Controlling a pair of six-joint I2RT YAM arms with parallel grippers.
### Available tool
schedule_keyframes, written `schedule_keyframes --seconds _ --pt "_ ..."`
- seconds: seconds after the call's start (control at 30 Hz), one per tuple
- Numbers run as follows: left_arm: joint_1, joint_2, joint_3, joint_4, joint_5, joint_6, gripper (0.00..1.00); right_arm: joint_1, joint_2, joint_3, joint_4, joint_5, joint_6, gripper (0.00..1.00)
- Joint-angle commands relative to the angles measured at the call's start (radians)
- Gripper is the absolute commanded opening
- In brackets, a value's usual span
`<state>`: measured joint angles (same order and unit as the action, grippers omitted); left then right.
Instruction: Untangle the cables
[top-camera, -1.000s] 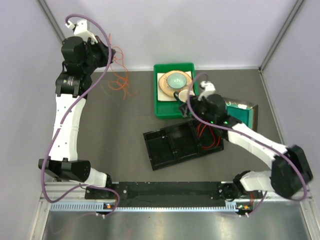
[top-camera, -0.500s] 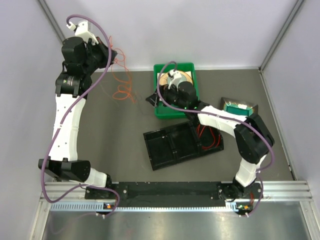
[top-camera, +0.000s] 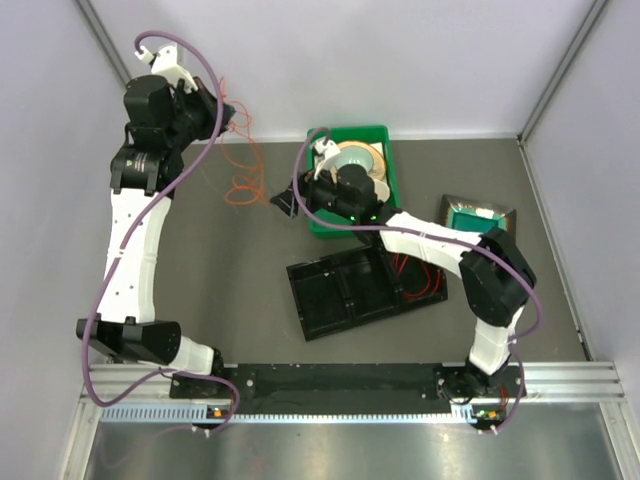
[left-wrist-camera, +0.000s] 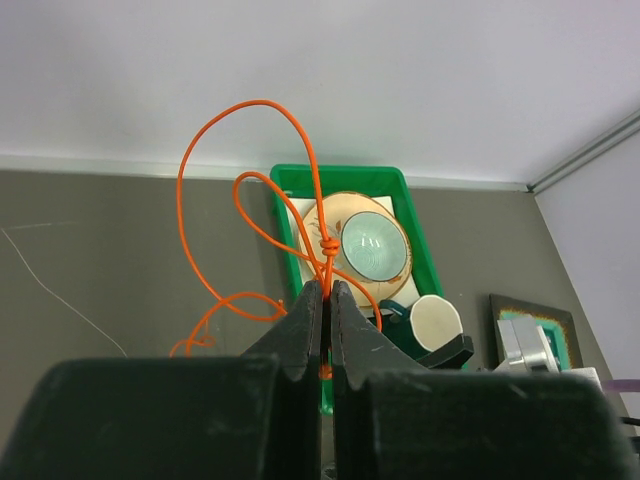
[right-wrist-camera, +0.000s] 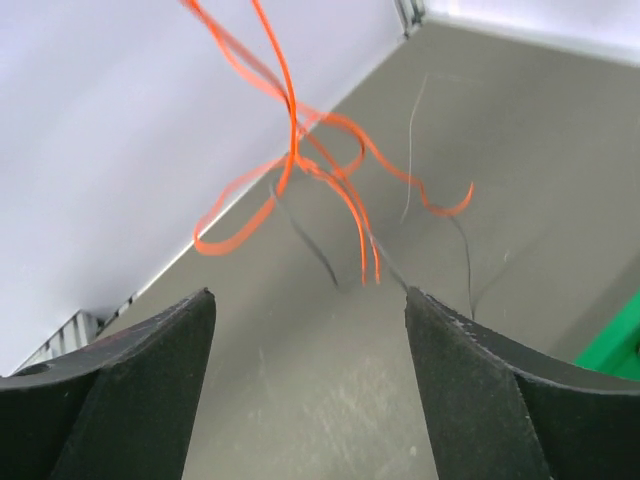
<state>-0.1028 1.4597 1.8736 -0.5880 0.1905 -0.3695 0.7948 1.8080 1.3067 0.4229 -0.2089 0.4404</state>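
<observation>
Grey tabletop (top-camera: 230, 270), pale walls. Left fingers (left-wrist-camera: 298, 335), raised at far left, pinch the orange cable (left-wrist-camera: 255, 102) just beside its knot (left-wrist-camera: 327, 245). It looks light, springy and slippery, best held near that knot. Right fingers (right-wrist-camera: 130, 390) gape by its dangling loops, gripping nothing. A pale wire (left-wrist-camera: 48, 288) barely shows, and its crossings are unclear.

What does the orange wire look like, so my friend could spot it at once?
Start at the green bin at the far edge of the grey table and look just left of it. There the left gripper pinches the orange wire in the air. Unlike the red wire lying in the black tray, it hangs in loose loops with a small knot.
</observation>
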Motion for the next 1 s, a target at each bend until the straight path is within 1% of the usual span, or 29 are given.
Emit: schedule_keyframes --seconds 0.0,0.13,0.17,0.2,0.37,0.47,0.53,0.63,0.67,0.7,0.73,0.8,0.87,0.9,0.97 --pt "0.000 -0.052 0.024 0.025 0.009 -0.005 0.00 0.012 0.059 0.130 -0.012 -0.014 -0.052 0.75" --pt "0.000 -0.053 0.022 0.024 0.015 -0.008 0.00 0.012 0.086 0.180 -0.045 -0.011 -0.075 0.73" --pt "0.000 -0.052 0.019 0.027 0.015 -0.008 0.00 0.012 0.096 0.187 -0.052 -0.011 -0.078 0.71" --pt "0.000 -0.053 0.019 0.027 0.012 -0.008 0.00 0.014 0.103 0.203 -0.056 -0.012 -0.081 0.68" --pt "0.000 -0.056 0.016 0.030 0.017 -0.008 0.00 0.012 0.140 0.230 -0.061 -0.017 -0.086 0.64" --pt "0.000 -0.058 0.009 0.033 0.023 -0.012 0.00 0.012 0.158 0.256 -0.061 -0.040 -0.069 0.59" --pt "0.000 -0.059 0.004 0.036 0.021 -0.013 0.00 0.015 0.165 0.273 -0.061 -0.044 -0.062 0.53" --pt "0.000 -0.059 -0.008 0.042 0.023 -0.013 0.00 0.018 0.182 0.298 -0.065 -0.043 -0.052 0.41" --pt "0.000 -0.059 -0.010 0.042 0.020 -0.014 0.00 0.020 0.185 0.307 -0.067 -0.046 -0.049 0.21" --pt "0.000 -0.059 -0.010 0.042 0.018 -0.016 0.00 0.020 0.188 0.318 -0.069 -0.044 -0.036 0.08" --pt "0.000 -0.056 -0.014 0.043 0.017 -0.017 0.00 0.020 0.183 0.316 -0.067 -0.043 -0.028 0.00" --pt "0.000 -0.052 -0.016 0.043 0.006 -0.016 0.00 0.018 0.166 0.284 -0.052 -0.024 -0.013 0.00" --pt "0.000 -0.050 -0.021 0.045 -0.014 -0.013 0.00 0.017 0.111 0.247 -0.049 0.005 -0.009 0.00" --pt "0.002 -0.045 -0.021 0.045 -0.023 -0.009 0.00 0.014 0.085 0.199 -0.042 0.028 -0.003 0.00" --pt "0.002 -0.038 -0.024 0.042 -0.052 -0.005 0.00 -0.006 -0.014 0.131 -0.021 0.043 0.000 0.00"
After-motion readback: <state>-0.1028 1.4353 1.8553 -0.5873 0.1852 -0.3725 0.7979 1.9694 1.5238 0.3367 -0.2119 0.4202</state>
